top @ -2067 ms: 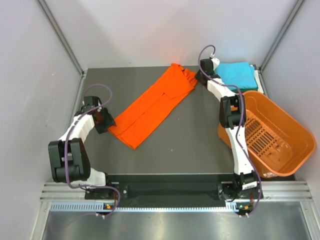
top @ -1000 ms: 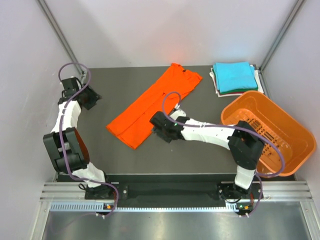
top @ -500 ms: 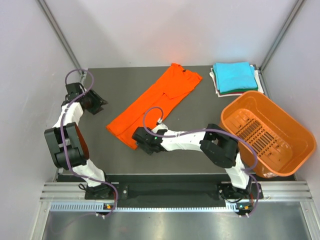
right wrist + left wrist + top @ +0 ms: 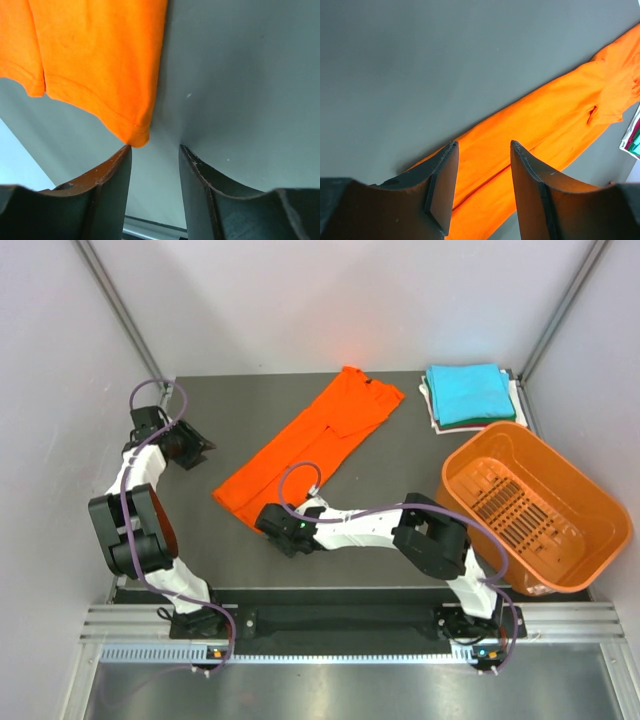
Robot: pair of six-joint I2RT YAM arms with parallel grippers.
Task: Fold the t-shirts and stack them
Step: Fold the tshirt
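Up in the top view, the orange t-shirt lies as a long folded strip, running diagonally across the dark table from near-left to far-centre. The turquoise t-shirt sits folded on a small stack in the far right corner, with the orange basket just near of it. The right gripper is down at the strip's near end, and the left gripper is well off by the far left edge.

Left wrist cam: fingers spread wide, nothing held, orange shirt lying beyond them.

Right wrist cam: fingers also parted and empty, with the shirt's hem corner right at one fingertip.
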